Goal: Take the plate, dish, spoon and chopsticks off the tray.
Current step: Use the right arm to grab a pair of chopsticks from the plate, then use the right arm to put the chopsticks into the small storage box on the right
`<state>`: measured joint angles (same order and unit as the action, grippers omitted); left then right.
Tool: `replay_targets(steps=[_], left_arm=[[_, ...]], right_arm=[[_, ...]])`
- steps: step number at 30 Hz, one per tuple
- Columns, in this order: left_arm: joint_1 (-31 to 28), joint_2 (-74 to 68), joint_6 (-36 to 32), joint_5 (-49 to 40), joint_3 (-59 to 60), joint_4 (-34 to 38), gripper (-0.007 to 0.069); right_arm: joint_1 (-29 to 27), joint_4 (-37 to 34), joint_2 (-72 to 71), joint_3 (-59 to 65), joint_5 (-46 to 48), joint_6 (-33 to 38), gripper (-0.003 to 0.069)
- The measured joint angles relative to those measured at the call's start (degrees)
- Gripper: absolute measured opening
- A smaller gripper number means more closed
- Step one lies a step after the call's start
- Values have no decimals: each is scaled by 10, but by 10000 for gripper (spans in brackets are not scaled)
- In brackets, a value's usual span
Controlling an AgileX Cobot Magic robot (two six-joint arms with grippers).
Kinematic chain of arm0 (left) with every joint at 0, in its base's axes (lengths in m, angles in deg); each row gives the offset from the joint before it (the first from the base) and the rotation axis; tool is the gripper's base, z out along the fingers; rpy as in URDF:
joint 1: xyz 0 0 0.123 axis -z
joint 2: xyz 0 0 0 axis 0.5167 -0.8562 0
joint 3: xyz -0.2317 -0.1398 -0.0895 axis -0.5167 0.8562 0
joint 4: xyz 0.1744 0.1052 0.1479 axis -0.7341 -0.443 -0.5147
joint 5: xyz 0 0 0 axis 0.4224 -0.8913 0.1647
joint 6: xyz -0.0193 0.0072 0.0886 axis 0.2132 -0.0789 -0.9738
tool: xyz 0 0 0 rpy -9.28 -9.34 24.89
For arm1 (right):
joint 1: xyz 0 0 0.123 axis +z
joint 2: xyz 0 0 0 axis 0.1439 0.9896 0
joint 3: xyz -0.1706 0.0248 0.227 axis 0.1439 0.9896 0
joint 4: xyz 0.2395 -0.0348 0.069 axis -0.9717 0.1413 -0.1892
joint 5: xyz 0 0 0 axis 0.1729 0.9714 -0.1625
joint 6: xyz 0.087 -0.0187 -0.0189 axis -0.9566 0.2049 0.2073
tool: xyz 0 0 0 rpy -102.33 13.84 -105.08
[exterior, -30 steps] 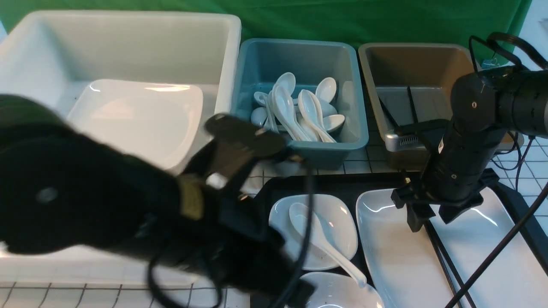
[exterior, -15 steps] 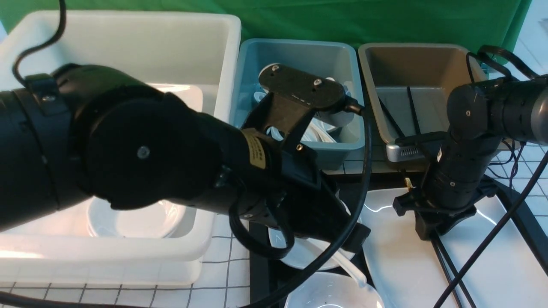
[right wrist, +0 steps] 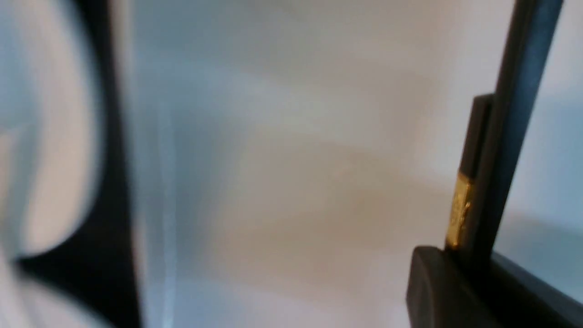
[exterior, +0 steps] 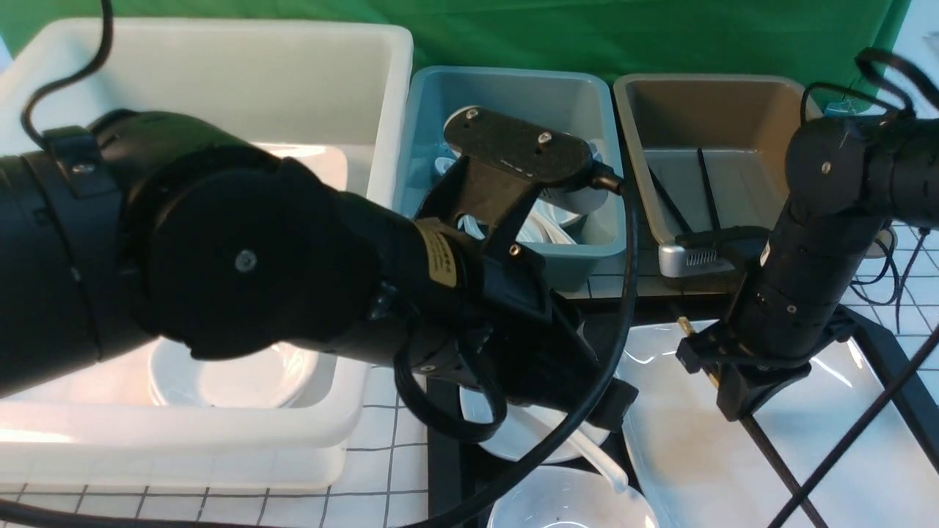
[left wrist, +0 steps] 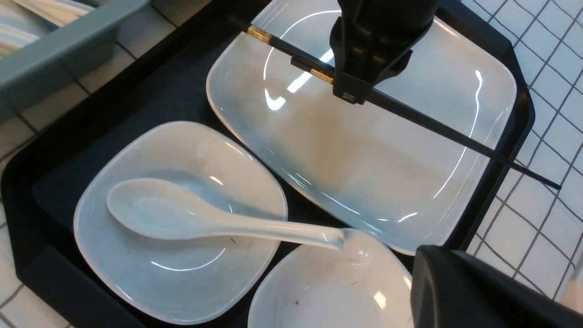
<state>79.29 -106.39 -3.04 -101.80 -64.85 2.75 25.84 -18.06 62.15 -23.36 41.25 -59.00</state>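
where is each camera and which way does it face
Front view: between left arm and right arm, both showing, facing forward over tubs and tray.
Left wrist view: on that arm, looking down at plate and spoon; its finger shows.
Right wrist view: close over the plate; its finger shows.
Shared: right hand gripping chopsticks.

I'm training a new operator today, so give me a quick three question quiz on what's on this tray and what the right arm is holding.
1. True or false: the spoon has its bowl in a small dish.
2. The right gripper is shut on: A) the spoon, B) the chopsticks, C) the small dish?
3. Fill in: the chopsticks cross over the large white ____ on the tray.
Key: 1 true; 2 B; 3 plate.
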Motion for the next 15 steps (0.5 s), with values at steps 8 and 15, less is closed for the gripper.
replay_targets(steps=[8, 15], left_arm=[[0, 0, 0, 28, 0, 12, -3], [0, 0, 0, 53, 0, 16, -3]], right_arm=[[7, -42, -50, 0, 45, 37, 56], [7, -119, -75, -2, 49, 78, 56]])
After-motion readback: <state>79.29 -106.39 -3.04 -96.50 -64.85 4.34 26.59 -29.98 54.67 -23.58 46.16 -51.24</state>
